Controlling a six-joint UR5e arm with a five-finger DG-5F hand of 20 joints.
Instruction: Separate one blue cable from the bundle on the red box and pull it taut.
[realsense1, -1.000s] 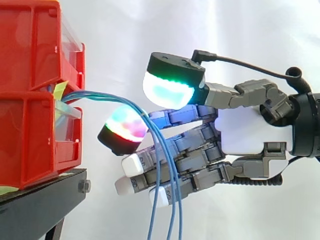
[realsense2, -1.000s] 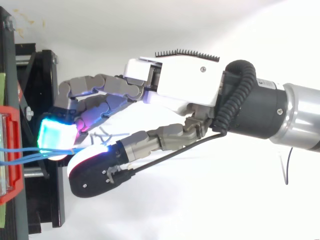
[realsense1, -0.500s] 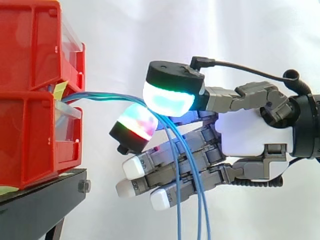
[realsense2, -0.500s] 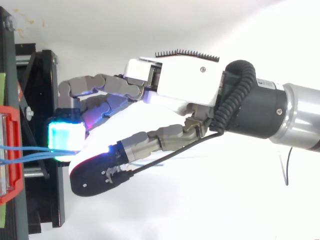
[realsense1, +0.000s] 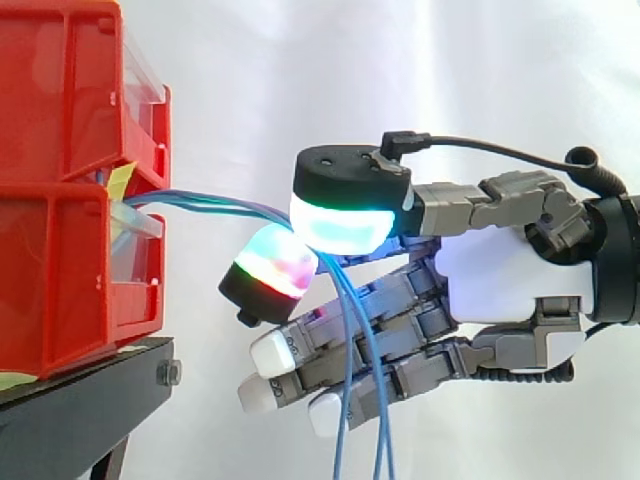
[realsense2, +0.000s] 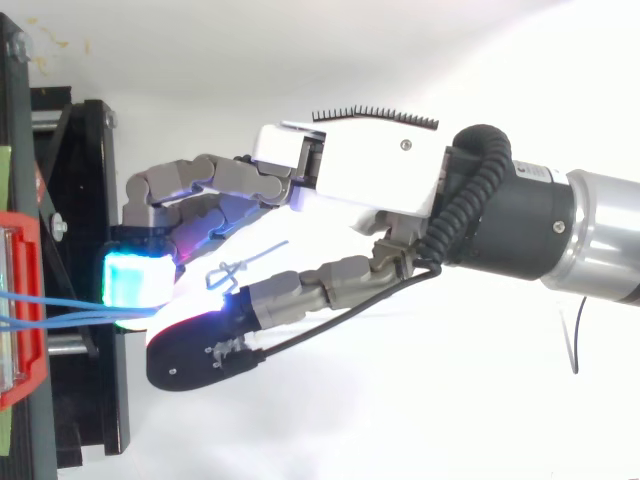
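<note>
My hand (realsense1: 505, 280) pinches the thin blue cables (realsense1: 205, 200) between glowing pads (realsense1: 338, 222) near the red plastic bin (realsense1: 60, 285), seemingly several together; next I should isolate one and pull

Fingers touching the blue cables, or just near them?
Touching. In the side view the blue cables run from the red bin into the hand, sit pinched between two glowing pads of its fingers, and bend downward there.
</note>
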